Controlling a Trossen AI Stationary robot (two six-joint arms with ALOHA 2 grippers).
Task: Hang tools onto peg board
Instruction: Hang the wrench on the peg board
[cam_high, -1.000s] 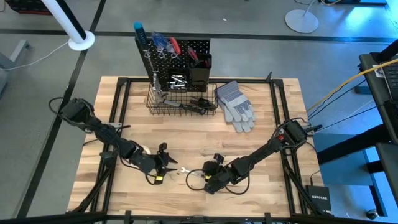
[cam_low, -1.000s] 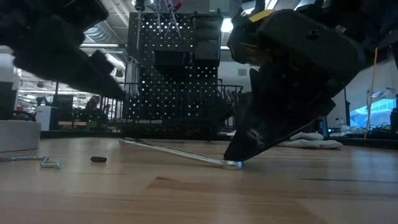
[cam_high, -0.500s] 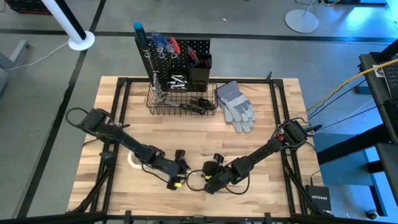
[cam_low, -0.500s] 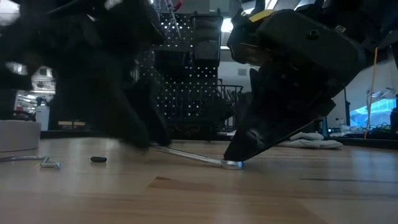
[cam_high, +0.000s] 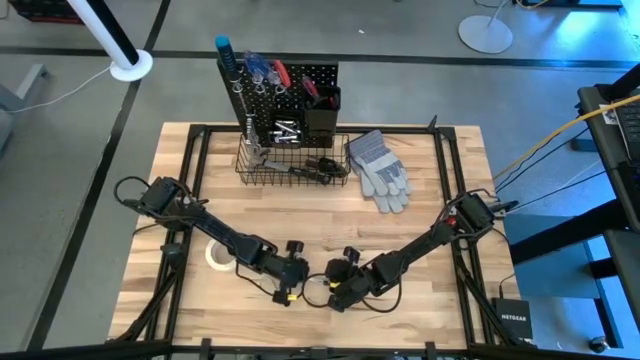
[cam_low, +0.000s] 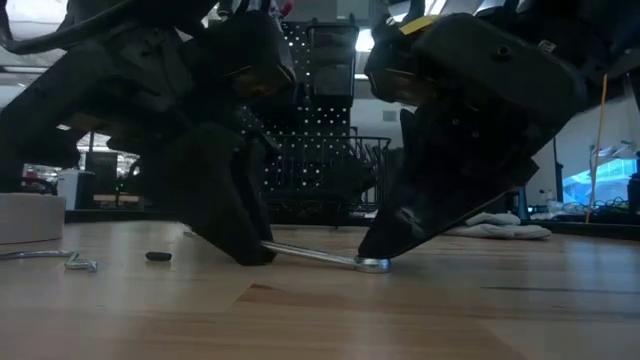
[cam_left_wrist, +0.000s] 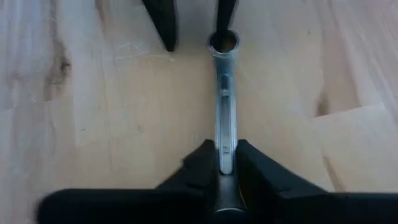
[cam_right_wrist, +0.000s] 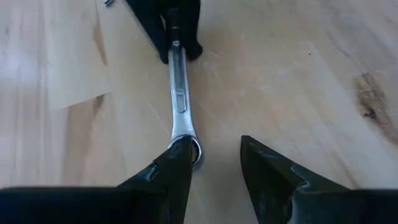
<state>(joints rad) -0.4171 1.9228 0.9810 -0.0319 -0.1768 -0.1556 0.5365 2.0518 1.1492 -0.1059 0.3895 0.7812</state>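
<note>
From above, both arms meet low on the bench (cam_high: 420, 200), well apart from the peg board (cam_high: 290, 90) standing at the far edge. The left claw (cam_high: 293, 283) and right claw (cam_high: 331, 290) face each other, and the wrench between them barely shows here. A tape roll (cam_high: 214, 255) sits just beside the left arm, and grey gloves (cam_high: 380, 170) lie near the basket (cam_high: 290, 165).

At bench level, the wrench (cam_low: 315, 254) lies nearly flat, one end under the left claw (cam_low: 250, 250), its ring end under a tip of the right claw (cam_low: 385, 255). It looks like a pickup step, with that tip pinning the ring.

The left wrist view settles it: the left claw (cam_left_wrist: 222, 163) is narrow, pinching the wrench (cam_left_wrist: 222, 106) by its shank.

From the right wrist, the right claw (cam_right_wrist: 214, 163) stands part-open, one finger (cam_right_wrist: 180, 163) touching the wrench's ring end (cam_right_wrist: 194, 149), the other off to the side on bare wood. It holds nothing.

The wrench is still on the bench, so hanging has not begun. The next move likely calls for the right claw to clear off, then the left to lift the wrench and carry it across to a free hook on the peg board.
</note>
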